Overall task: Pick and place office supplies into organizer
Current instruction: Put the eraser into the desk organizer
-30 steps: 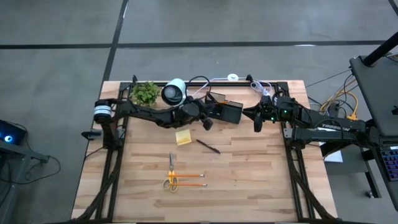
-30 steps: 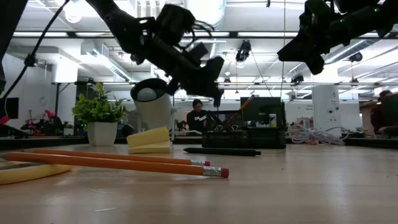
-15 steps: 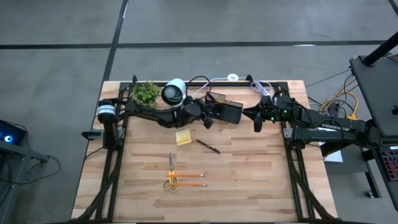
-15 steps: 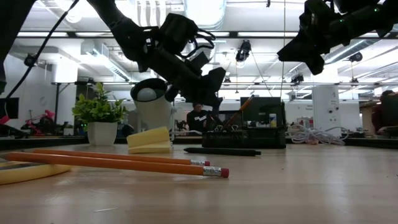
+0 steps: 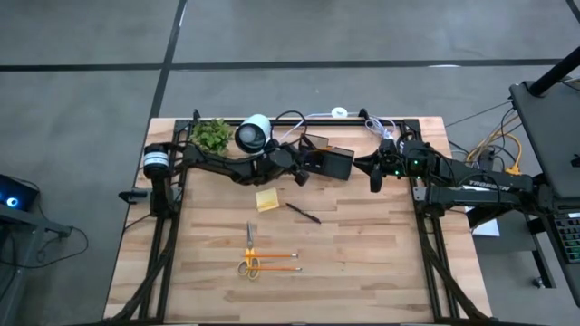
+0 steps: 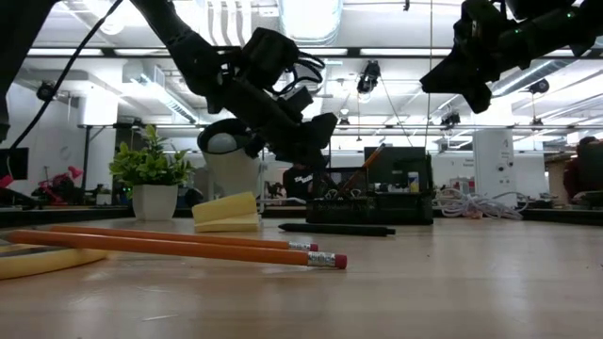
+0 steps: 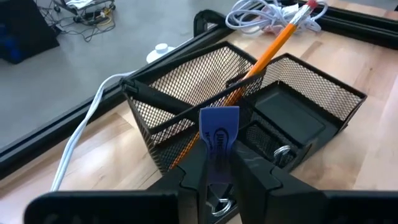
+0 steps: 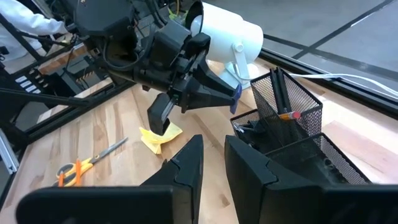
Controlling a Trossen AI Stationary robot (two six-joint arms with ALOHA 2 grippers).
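Pincer work first: the left pincer (image 7: 217, 171) is clamped on a small blue eraser (image 7: 218, 134), held upright between its fingers just above the near edge of the black mesh organizer (image 7: 261, 118). In the high view that pincer (image 5: 304, 172) sits at about 11 o'clock from the table's centre, touching or nearly touching the organizer (image 5: 331, 161); which one is hard to judge from above. One orange pencil (image 7: 261, 59) leans in the organizer's taller back section.

The right pincer (image 5: 373, 172) hovers at about 1 o'clock, just beside the organizer's other end, its fingers a narrow gap apart and holding nothing.

On the table (image 5: 381, 263), the yellow sticky-note pad (image 5: 266, 200) lies at 10 o'clock near the left pincer, a black pen (image 5: 303, 213) just beside it. Yellow-handled scissors (image 5: 249, 252) and two more pencils (image 5: 272, 262) lie at 7 o'clock, well apart from the organizer.
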